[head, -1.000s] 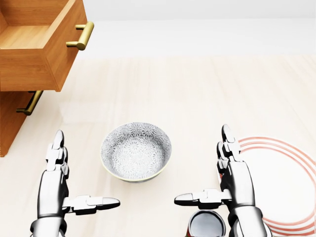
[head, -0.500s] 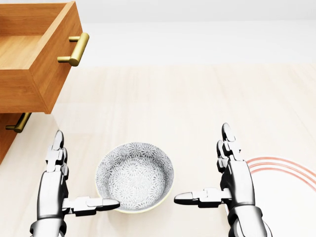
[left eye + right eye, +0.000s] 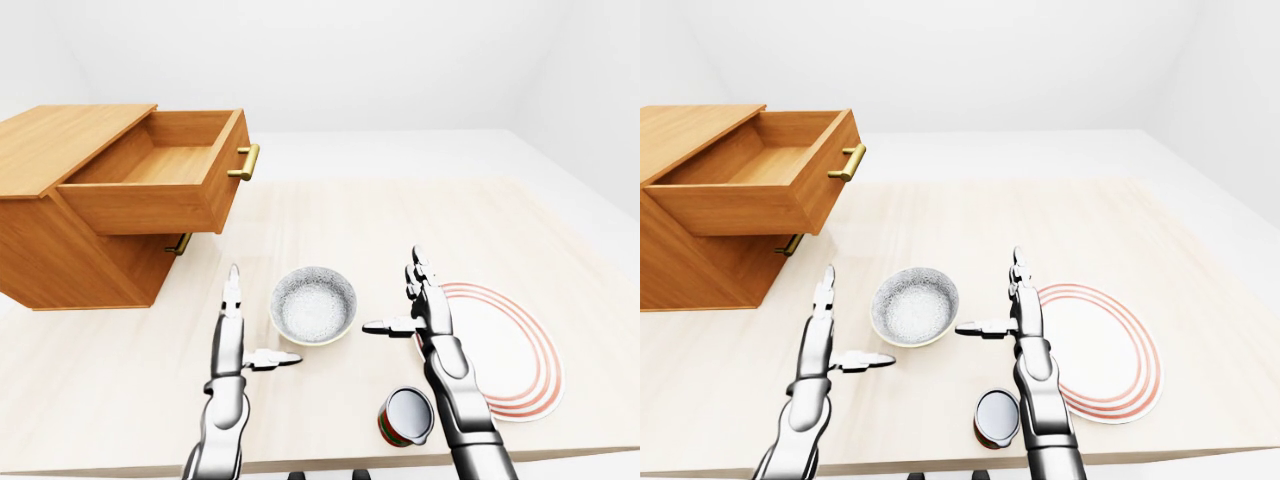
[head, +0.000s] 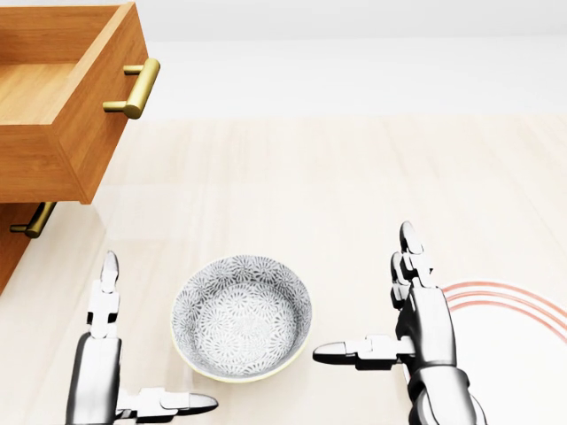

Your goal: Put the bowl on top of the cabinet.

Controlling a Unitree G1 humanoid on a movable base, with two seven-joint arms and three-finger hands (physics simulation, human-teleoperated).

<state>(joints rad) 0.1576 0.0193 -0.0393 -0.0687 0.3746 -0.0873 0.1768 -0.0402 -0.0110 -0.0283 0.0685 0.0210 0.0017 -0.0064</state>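
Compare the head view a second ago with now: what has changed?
The camera shifted first, sliding the whole scene down-left in the head view. Since then the left hand has drawn back toward the bottom edge. Nothing was grasped: the bowl sits untouched, and the right hand is open as before.

Bowl [image 4: 241, 329] sits on table [image 4: 354, 204], btwn both hands, touching neither. Left hand [image 4: 115, 372] open, thumb pointing right below bowl's rim. Right hand [image 4: 403, 332] open, thumb pointing at bowl. Open drawer [image 4: 62, 88] w/ brass handle top left. Plate [image 4: 523, 345] edge at right.
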